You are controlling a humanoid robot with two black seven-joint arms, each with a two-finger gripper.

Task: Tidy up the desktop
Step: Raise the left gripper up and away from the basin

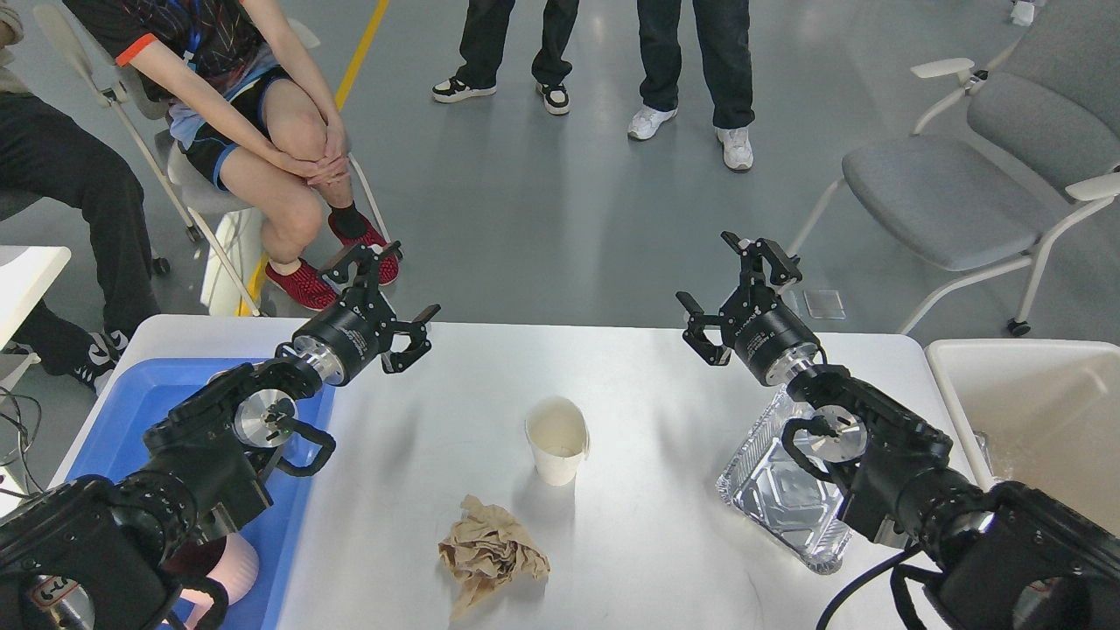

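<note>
The white desktop point(630, 385) fills the lower half of the view. A paper cup point(557, 439) stands upright at its middle. A crumpled brown paper ball point(491, 553) lies just in front of the cup. An empty foil tray point(781, 490) sits at the right, partly under my right arm. My left gripper point(385, 302) hangs open over the far left edge, holding nothing. My right gripper point(733, 293) is open above the far right edge, also holding nothing. Both are well apart from the cup.
A blue plastic tray point(131, 411) lies on the left with a pink mug point(223, 560) mostly hidden by my left arm. An off-white bin point(1032, 411) stands at the right edge. People sit and stand beyond the table, and a grey chair point(945, 192) is at far right.
</note>
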